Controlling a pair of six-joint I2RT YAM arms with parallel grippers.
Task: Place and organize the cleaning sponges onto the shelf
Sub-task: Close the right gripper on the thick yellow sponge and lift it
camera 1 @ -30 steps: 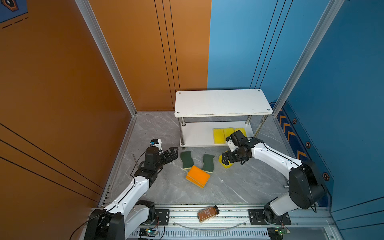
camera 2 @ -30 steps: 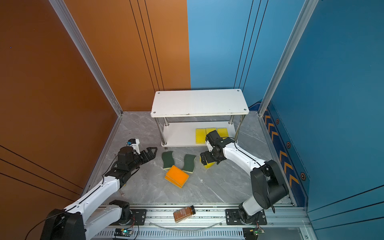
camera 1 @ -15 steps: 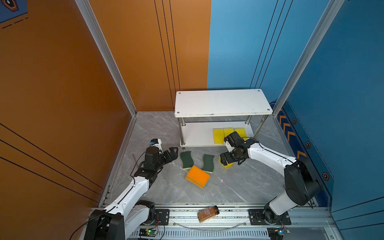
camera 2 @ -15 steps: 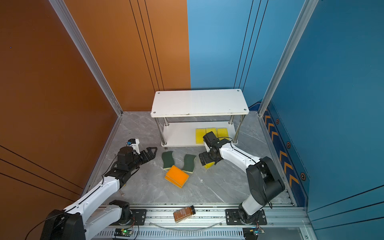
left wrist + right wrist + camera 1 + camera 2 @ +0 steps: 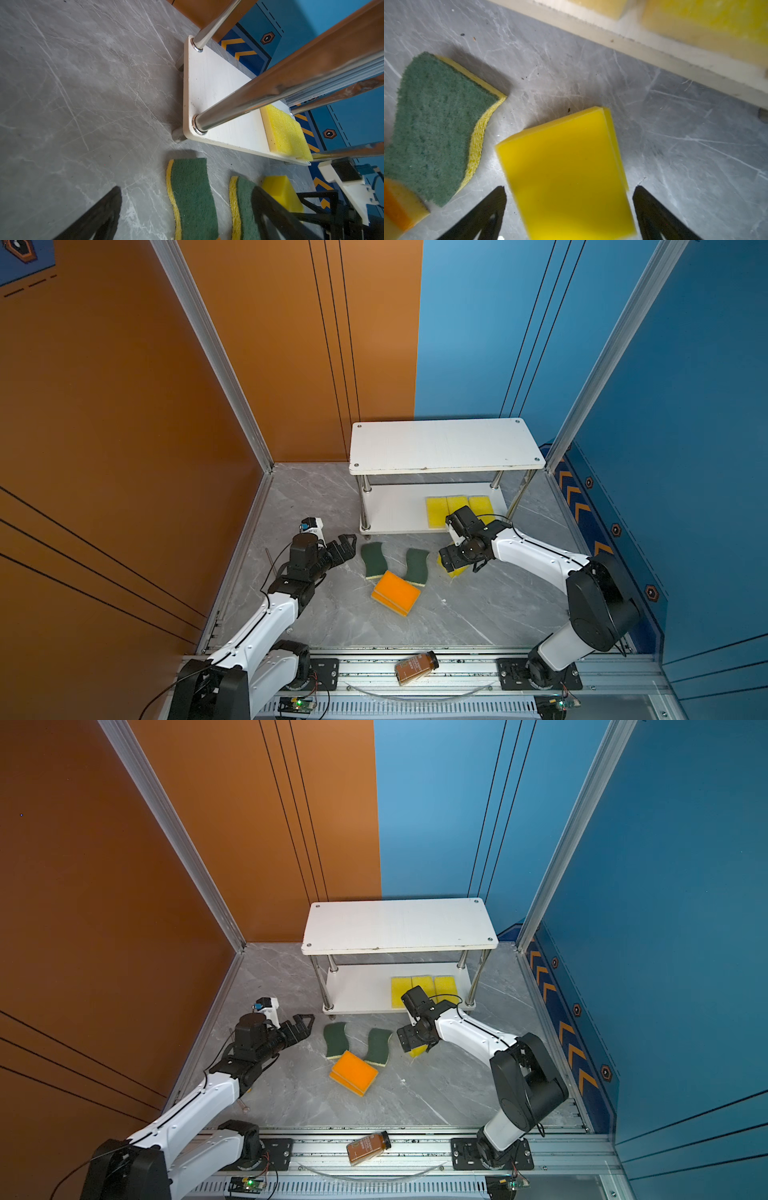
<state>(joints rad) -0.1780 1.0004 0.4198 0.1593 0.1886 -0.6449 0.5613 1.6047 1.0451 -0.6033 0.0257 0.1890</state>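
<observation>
left gripper [image 5: 350, 546]: jaws apart, empty, low over the floor [image 5: 316, 497], pointing at the green sponges.
green sponges [image 5: 374, 559]: two wavy ones, flat on the floor, side by side, just beside the left gripper; long axes run toward the shelf.
orange stack [image 5: 397, 592]: on the floor against the greens' near ends; can't tell if it overlaps them.
bottle [image 5: 416, 667]: on its side at the front edge, well apart.
yellow sponge [image 5: 566, 170]: on the floor before the shelf, right of the greens; long axis along the right gripper's reach; a second yellow edge shows beneath.
right gripper [image 5: 457, 563]: jaws apart, straddling the yellow sponge's short side, narrow gaps, not clamped.
shelf [image 5: 444, 443]: behind everything.
shelved sponges [image 5: 457, 506]: three yellows in a row, right end of the lower board [image 5: 395, 506].
nearer arm: right for yellow, left for greens.
in the way: front right post [image 5: 496, 481], top board overhang.
next, likely: pinch, lift, slide in left of the row.
</observation>
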